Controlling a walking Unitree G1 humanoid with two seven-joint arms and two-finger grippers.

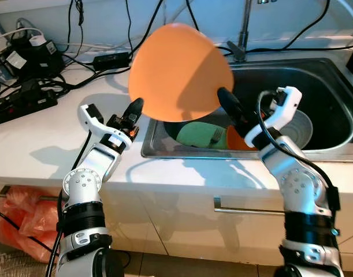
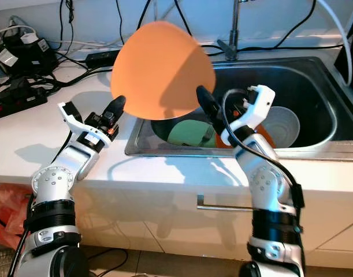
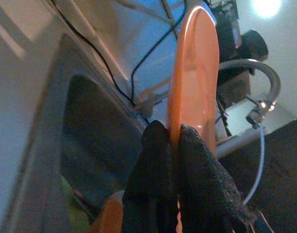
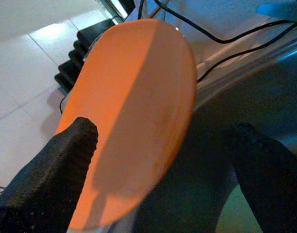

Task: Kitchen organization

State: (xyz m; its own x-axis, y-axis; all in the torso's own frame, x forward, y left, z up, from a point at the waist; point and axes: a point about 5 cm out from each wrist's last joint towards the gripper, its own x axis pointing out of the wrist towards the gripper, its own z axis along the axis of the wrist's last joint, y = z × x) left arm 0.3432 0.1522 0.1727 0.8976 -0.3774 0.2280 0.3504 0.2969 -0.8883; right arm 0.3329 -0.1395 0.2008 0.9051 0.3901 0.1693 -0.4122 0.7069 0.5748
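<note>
Our left end effector point(image 1: 134, 109) is clamped on the orange plate's point(image 1: 179, 72) rim above the sink point(image 1: 332, 124); the right end effector point(image 1: 237, 112) is spread apart beside it. We should keep the plate level and move it slowly to the surface point(image 1: 43, 138).

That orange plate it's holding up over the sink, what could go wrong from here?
The orange plate is pinched only at its rim by the left gripper, so it might slip or swing. The right gripper is open beside it, one finger touching, giving little support. If it drops, it could hit the dishes in the sink, such as the green plate.
</note>
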